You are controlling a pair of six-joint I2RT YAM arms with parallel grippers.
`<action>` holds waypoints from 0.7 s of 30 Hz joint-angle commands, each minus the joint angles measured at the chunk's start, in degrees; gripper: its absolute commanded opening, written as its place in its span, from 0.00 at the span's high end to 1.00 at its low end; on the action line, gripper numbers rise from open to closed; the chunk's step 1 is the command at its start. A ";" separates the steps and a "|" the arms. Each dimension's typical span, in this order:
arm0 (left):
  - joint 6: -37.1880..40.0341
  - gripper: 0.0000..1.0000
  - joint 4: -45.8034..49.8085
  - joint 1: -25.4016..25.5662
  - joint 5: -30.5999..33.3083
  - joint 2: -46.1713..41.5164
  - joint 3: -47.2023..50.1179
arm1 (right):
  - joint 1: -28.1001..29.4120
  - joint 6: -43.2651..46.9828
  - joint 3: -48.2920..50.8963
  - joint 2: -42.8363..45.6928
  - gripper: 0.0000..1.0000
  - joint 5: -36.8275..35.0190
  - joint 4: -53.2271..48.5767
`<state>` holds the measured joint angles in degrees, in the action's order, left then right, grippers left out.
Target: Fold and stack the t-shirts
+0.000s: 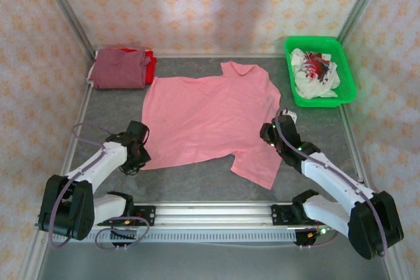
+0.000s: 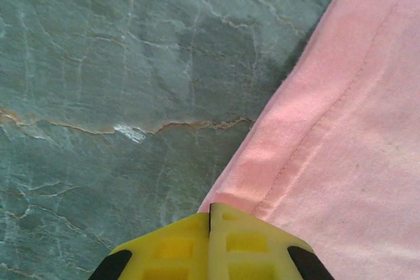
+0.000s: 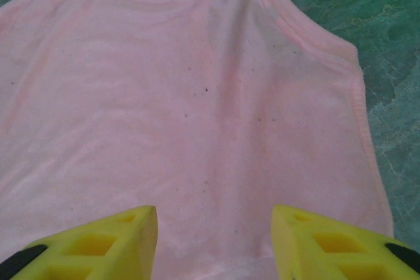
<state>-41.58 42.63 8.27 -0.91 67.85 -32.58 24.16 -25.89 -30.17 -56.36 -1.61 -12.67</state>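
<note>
Left gripper [image 2: 210,210] has its yellow fingers pressed together, and the hem corner of the shirt runs up between the tips, so it appears to have that corner pinched. Right gripper [image 3: 214,220] stands half open and grips nothing, poised over the sleeve on the shirt's right side.

Beneath both lies the grey-green marbled tabletop [image 1: 197,185]. Spread flat across its middle is the salmon-pink short-sleeved cloth t-shirt [image 1: 203,119], collar toward the right, hem toward the left. At the far right corner sits a green plastic basket [image 1: 319,39] with a crumpled white-and-red cloth [image 1: 316,71] inside. At the far left corner rests a folded maroon t-shirt [image 1: 118,69], with a red t-shirt [image 1: 150,67] showing just beside and partly under it.

The pink shirt looks thin, light and limp; it will drape and drag rather than keep its shape. Stitched edges give the firmest hold, so the sleeve cuff or side seam probably suits the right gripper best, matching the hem corner on the left.
</note>
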 commanded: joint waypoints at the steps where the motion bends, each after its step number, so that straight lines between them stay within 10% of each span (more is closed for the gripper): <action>1: 1.24 1.00 1.46 0.25 3.43 -1.34 -1.17 | -0.33 -3.04 -0.96 1.70 0.51 -0.86 -8.48; 10: 0.89 1.00 1.29 -0.06 2.72 -2.89 -1.59 | 0.06 -15.69 -2.77 5.21 0.52 4.83 -32.00; 15: -1.39 0.45 2.18 -0.10 2.00 -5.13 -0.22 | 0.66 -19.50 -1.12 8.01 0.52 8.09 -38.68; 21: -4.40 0.43 3.59 0.12 -2.78 -6.49 2.71 | 2.65 -23.65 2.25 11.31 0.50 13.70 -40.68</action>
<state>-43.70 43.31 8.25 -2.22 61.76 -31.83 25.76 -46.00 -29.69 -46.00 9.02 -48.90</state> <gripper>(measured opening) 0.575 0.494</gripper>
